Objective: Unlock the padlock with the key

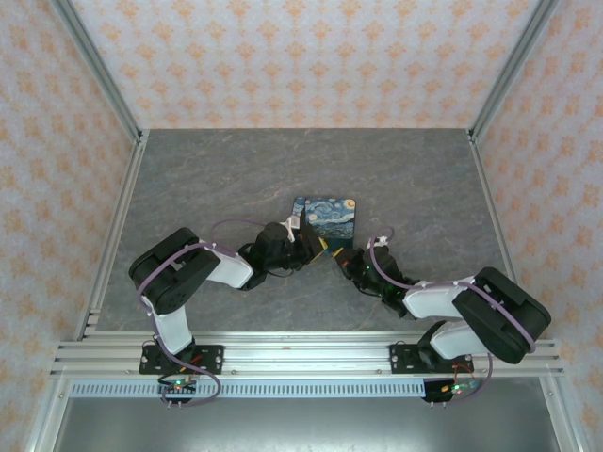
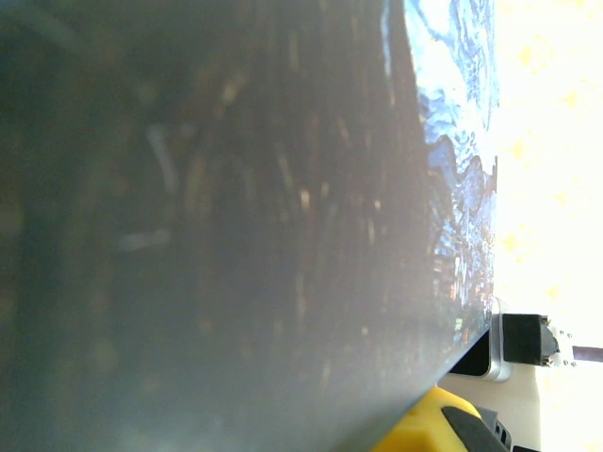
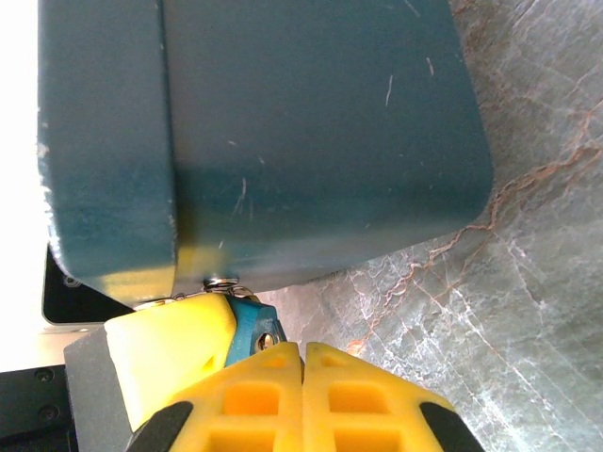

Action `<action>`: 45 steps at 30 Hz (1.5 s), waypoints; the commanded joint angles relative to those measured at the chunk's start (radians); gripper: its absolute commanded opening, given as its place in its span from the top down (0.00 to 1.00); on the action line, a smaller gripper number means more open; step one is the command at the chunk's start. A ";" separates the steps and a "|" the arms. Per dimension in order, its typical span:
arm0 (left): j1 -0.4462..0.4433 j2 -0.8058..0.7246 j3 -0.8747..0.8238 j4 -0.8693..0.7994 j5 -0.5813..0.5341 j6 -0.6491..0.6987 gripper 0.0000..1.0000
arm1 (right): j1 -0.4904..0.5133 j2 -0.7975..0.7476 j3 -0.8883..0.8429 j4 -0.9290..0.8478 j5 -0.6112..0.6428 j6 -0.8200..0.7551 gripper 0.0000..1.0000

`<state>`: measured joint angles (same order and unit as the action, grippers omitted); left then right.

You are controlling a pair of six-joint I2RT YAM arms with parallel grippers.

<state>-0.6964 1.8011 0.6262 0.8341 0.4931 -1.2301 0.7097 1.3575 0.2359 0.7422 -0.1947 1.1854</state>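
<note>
A box [image 1: 327, 217] sits mid-table, its starry-night top facing up. Up close in the left wrist view, the box's dark side [image 2: 236, 235] looms blurred, with a strip of the printed top [image 2: 457, 113] at the right. My left gripper [image 1: 298, 237] is shut on the small teal padlock at the box's near side; one yellow finger [image 2: 441, 422] shows. In the right wrist view, the padlock [image 3: 254, 325] shows its brass keyhole, beside the box's teal side [image 3: 311, 141]. My right gripper [image 3: 303, 356] is shut on the key, seen from above near the box's near edge [image 1: 341, 260].
A grey marbled tabletop [image 1: 207, 179] runs between patterned walls and aluminium frame posts [image 1: 99, 66]. The left gripper's yellow finger [image 3: 170, 344] presses against the padlock beside the key. Open table lies behind and to both sides of the box.
</note>
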 commanded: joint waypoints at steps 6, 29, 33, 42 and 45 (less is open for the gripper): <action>-0.009 -0.030 0.006 0.001 -0.011 -0.001 1.00 | -0.001 -0.010 0.036 0.042 -0.026 -0.002 1.00; -0.017 -0.029 0.010 -0.008 -0.007 -0.003 1.00 | -0.002 -0.037 0.048 0.005 -0.026 -0.019 1.00; -0.017 -0.031 0.012 0.037 0.020 -0.052 1.00 | -0.020 -0.027 0.029 0.046 -0.024 -0.025 1.00; -0.020 -0.055 0.021 0.118 0.049 -0.143 1.00 | -0.093 -0.010 0.032 0.141 -0.141 -0.027 1.00; -0.024 -0.063 0.026 0.122 0.040 -0.159 1.00 | -0.094 0.005 0.050 0.149 -0.168 -0.029 1.00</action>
<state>-0.6975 1.7863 0.6266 0.8795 0.4686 -1.3476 0.6147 1.3445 0.2459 0.7891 -0.3077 1.1751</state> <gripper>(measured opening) 0.115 0.048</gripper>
